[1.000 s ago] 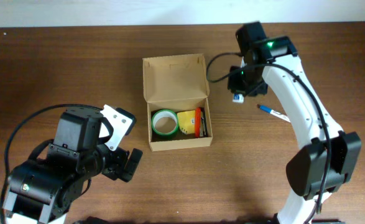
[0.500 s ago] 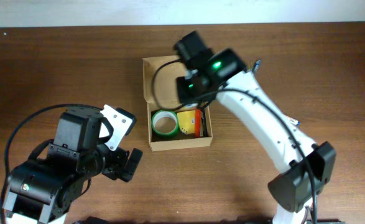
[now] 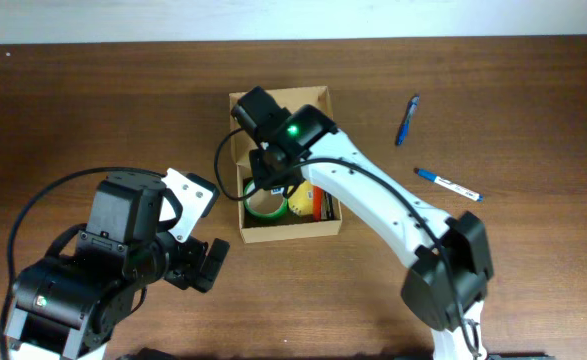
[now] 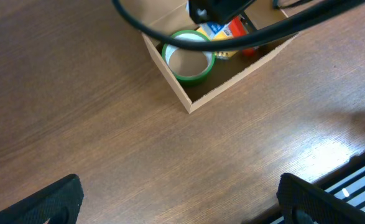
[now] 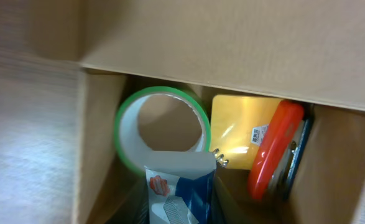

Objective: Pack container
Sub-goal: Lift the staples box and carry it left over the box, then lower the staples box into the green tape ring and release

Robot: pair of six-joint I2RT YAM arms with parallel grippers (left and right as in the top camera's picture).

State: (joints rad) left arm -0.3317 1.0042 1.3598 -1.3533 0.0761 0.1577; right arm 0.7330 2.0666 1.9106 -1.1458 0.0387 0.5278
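Left gripper sits nearest, high over the wood-grain table, released: black fingers wide apart with nothing between them.

Just beyond is the container, a plain tan cardboard box, matte, rectangular, mid-table. Its mouth faces up. The hinged flap is open at the far edge, with its inner face showing to the overhead camera. The open compartment's longer side runs left-right, nearly square to the table edge.

Inside, left to right:
- Green tape roll, ring-shaped with a pale inner core, lying flat against the left wall.
- Yellow pad, flat and glossy, with a small barcode sticker.
- Red-orange item, rounded smooth plastic, elongated near-far, near the right wall. Can't tell what it is.

Right gripper hangs over the box's left half, above the tape roll, clenched on a small white-and-blue packet. Its fingers are dark and blurred.

Further right, well apart from the box, a white marker with blue ends and a blue pen both lie loose on the table.
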